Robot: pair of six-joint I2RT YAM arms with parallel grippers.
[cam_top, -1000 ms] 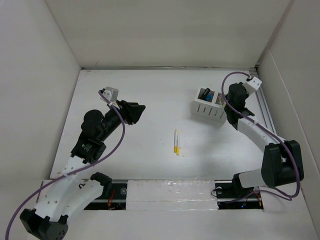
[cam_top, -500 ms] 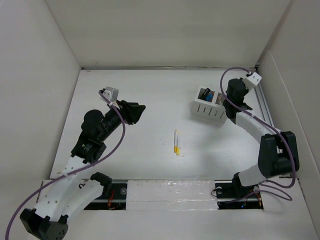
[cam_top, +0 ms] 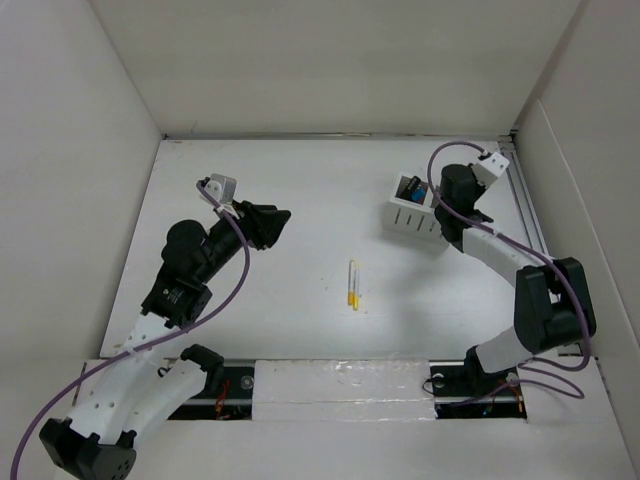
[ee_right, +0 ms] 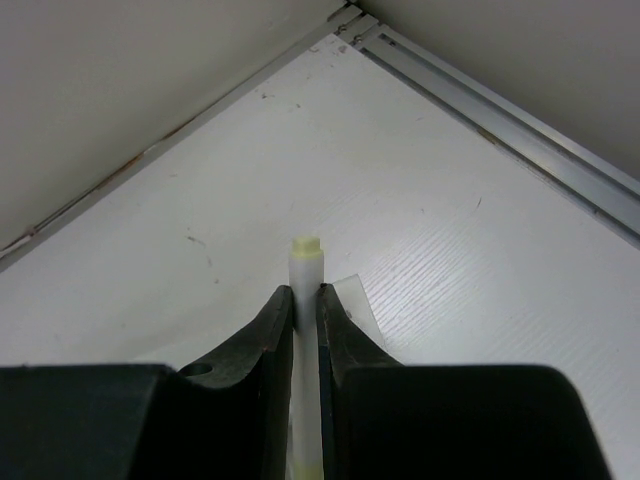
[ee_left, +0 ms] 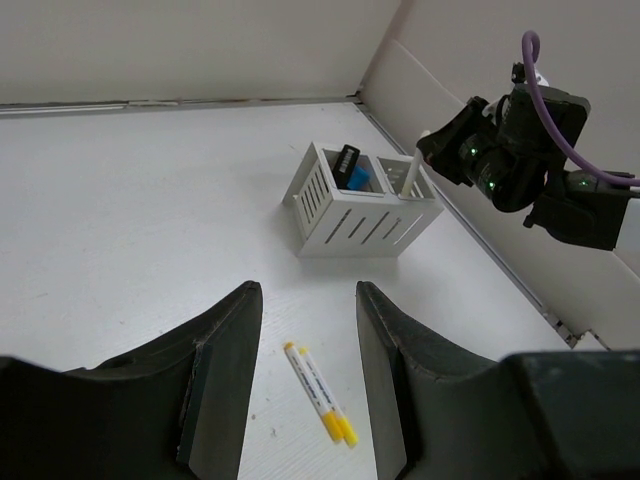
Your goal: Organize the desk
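The white desk holds a white slotted organizer box at the back right, also seen in the left wrist view. My right gripper is shut on a white marker with a pale yellow end and holds it upright over the box's right end. Two yellow-capped white markers lie side by side mid-desk, also in the left wrist view. My left gripper is open and empty, hovering above the desk left of those markers.
A blue and a black item stand in the box's left compartments. A metal rail runs along the right edge, also in the right wrist view. White wall panels enclose the desk on three sides.
My right wrist has swung a little to the left, bringing the held marker closer over the organizer box. The left arm and the two markers on the desk have not moved.
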